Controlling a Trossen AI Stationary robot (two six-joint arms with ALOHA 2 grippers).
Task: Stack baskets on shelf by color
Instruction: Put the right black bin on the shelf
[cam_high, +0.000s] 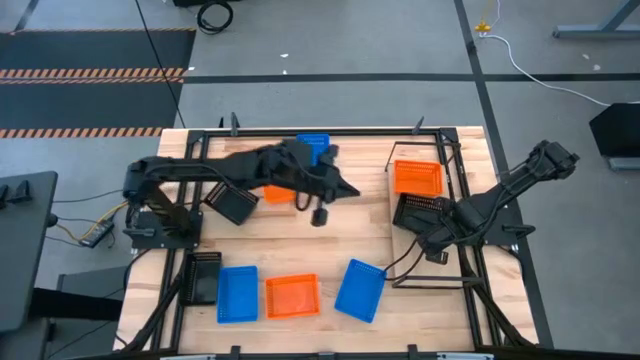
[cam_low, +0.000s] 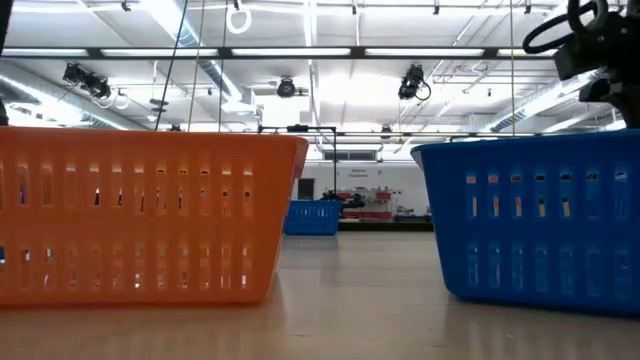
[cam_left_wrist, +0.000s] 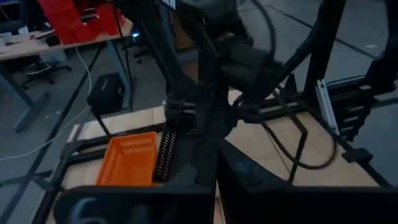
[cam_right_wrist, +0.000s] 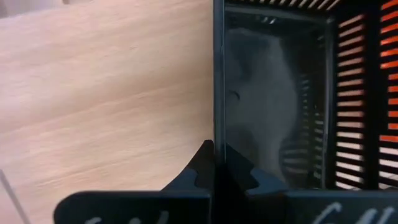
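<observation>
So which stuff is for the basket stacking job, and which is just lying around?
For the job:
orange baskets
blue baskets
black basket, pinched by the right end effector
the shelf

Just lying about:
white cable on the floor
striped mat on the floor

Orange basket (cam_high: 278, 193) near table's far edge mostly hidden under left arm. Black basket (cam_right_wrist: 280, 93) cut off by right wrist view's edge.
</observation>
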